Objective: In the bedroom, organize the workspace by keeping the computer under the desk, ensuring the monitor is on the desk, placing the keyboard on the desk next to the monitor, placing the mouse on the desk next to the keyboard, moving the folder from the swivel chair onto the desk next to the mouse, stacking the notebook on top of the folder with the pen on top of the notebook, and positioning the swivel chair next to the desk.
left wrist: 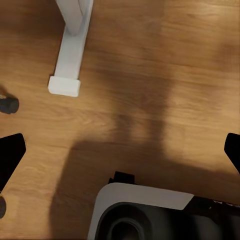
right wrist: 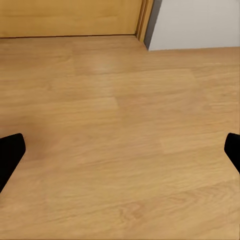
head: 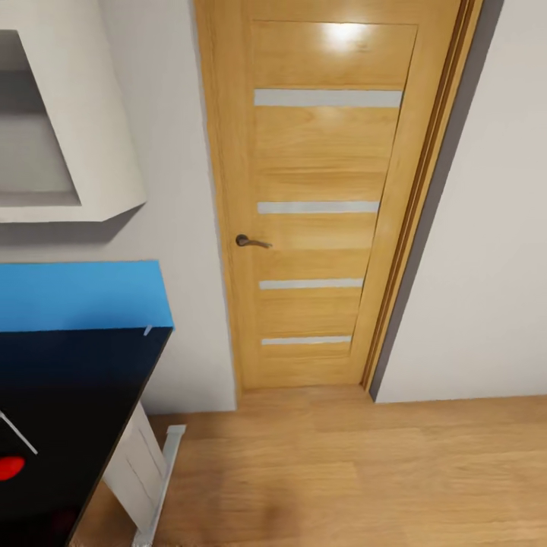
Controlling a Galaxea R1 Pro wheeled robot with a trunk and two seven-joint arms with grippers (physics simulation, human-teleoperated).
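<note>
The desk's black top [head: 68, 410] fills the lower left of the head view, on a white leg [head: 140, 471]. A bright blue flat band [head: 83, 296] lies across its far end; I cannot tell what it is. A red shape [head: 9, 467] and a thin white line [head: 19, 434] sit at the picture's left edge, too cropped to name. My left gripper [left wrist: 120, 152] hangs open over the floor near the desk's white foot [left wrist: 70, 50]. A dark caster wheel [left wrist: 9, 105] shows beside it. My right gripper [right wrist: 120, 152] is open above bare floor.
A closed wooden door [head: 327, 205] with a metal handle [head: 251, 241] stands straight ahead, with white wall [head: 479, 266] to its right. A white shelf unit [head: 68, 152] hangs above the desk. My own base [left wrist: 150, 215] shows in the left wrist view. Wood floor [head: 342, 471] spreads before the door.
</note>
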